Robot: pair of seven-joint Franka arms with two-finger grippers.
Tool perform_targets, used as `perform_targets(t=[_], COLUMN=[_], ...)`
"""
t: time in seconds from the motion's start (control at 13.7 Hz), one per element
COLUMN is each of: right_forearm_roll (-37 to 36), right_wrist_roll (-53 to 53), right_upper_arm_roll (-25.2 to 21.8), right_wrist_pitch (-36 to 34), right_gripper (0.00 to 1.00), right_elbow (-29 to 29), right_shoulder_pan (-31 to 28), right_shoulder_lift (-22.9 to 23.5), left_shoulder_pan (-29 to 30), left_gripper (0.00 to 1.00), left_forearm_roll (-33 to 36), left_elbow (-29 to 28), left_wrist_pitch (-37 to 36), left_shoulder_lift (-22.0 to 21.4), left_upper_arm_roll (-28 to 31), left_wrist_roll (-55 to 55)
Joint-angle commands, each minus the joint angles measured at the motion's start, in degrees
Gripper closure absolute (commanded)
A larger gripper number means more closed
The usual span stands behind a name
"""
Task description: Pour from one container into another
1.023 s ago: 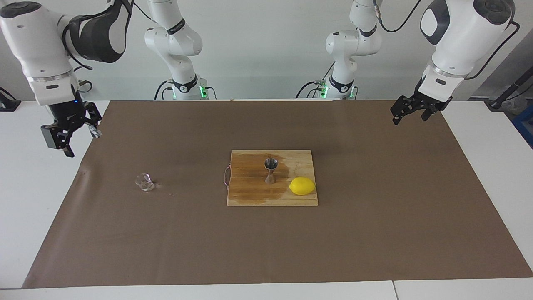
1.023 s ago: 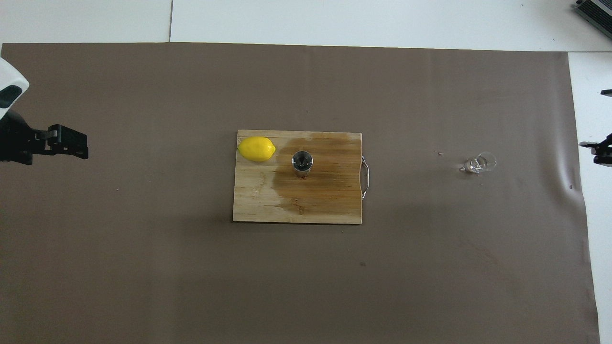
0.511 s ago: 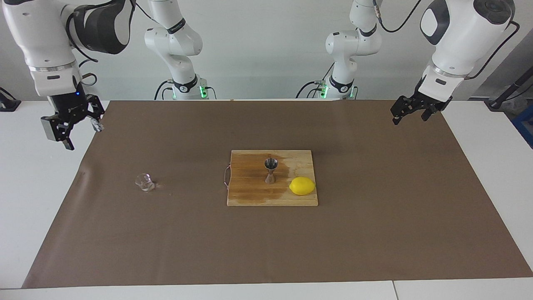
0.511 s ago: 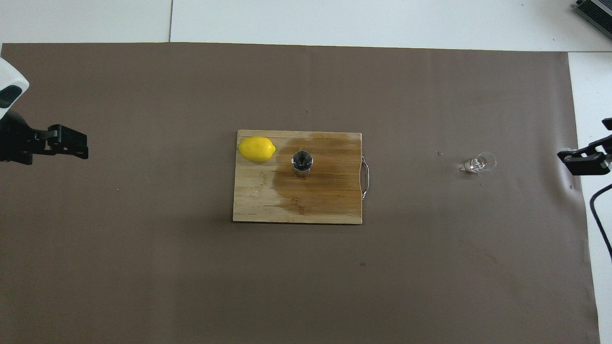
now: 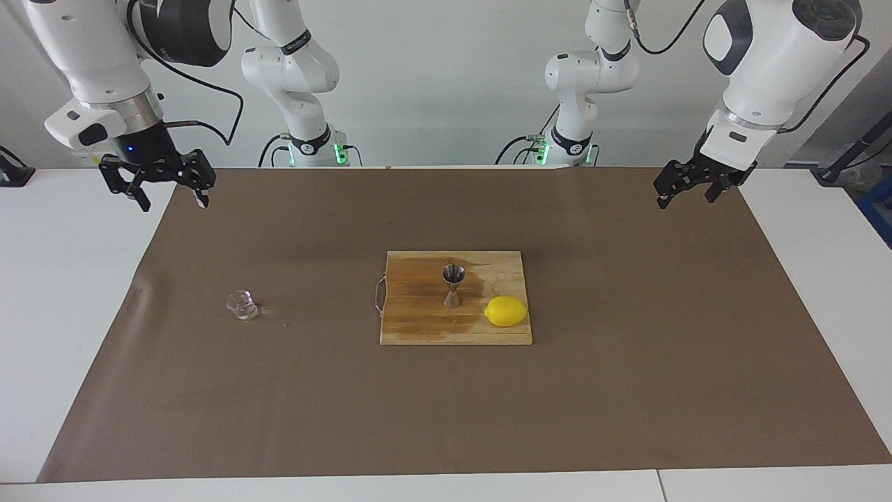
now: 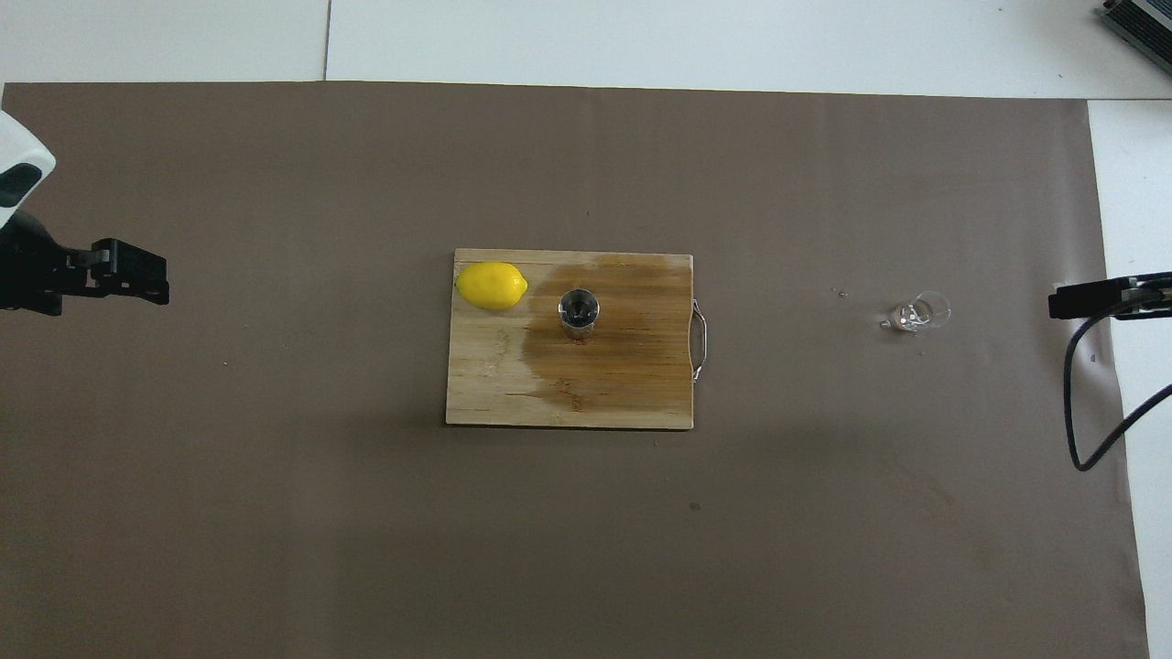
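Note:
The tiny clear faceted glass cup stands on the brown mat toward the right arm's end of the table. On the wooden cutting board at mid-table the steel hourglass jigger stands upright, with a dark wet patch around it. My right gripper hangs open and empty above the mat's edge at its own end, well apart from the cup. At the left arm's end my left gripper waits in the air, open and empty.
A yellow lemon lies on the board beside the jigger, toward the left arm's end. The board's metal handle faces the cup. A black cable loops off the right arm over the mat's edge.
The right gripper has risen, turned and swung in from the white table over the mat's edge. The left arm, cup and jigger have not moved.

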Motion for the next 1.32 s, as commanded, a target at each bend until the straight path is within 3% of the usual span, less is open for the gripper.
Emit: perform_targets(t=[0.0,0.22,0.51,0.88,1.02,1.17,1.24], right_forearm_roll=[-1.57,3.07,1.86,-1.48,-0.25,0.8,0.81], right_wrist_roll=[0.01,5.15,6.32,7.72,12.1,12.21,12.3], right_upper_arm_roll=[-5.25,-7.64,-6.68,-3.7,-1.24,-0.44,-0.53], right_wrist_pitch=[-2.21,-5.65,-5.65,-9.17,-6.71,-13.36,-13.13], right_gripper=[0.0,0.0,0.0,0.0,0.0,0.0,0.0], right_elbow=[-0.01,0.78,1.22,-1.58,1.37,11.37,11.15], right_shoulder_pan=[3.55,4.79,6.2,7.25,4.72,3.3,3.29], right_shoulder_lift=[-0.92,-1.18,-1.62,-7.16,-4.54,1.78,1.8], left_shoulder_pan=[0.18,0.18,0.18,0.18,0.18,0.18,0.18], left_gripper=[0.0,0.0,0.0,0.0,0.0,0.0,0.0], left_forearm_roll=[0.85,0.85,0.85,0.85,0.76,0.85,0.85], left_elbow=[-2.1,-2.1,-2.1,-2.1,-2.1,-2.1,-2.1], left_wrist_pitch=[0.27,0.36,0.27,0.36,0.36,0.36,0.36], left_shoulder_lift=[-1.79,-1.79,-1.79,-1.79,-1.79,-1.79,-1.79], left_upper_arm_roll=[-0.12,-0.12,-0.12,-0.12,-0.12,-0.12,-0.12], left_wrist_roll=[-0.62,-0.62,-0.62,-0.62,-0.62,-0.62,-0.62])
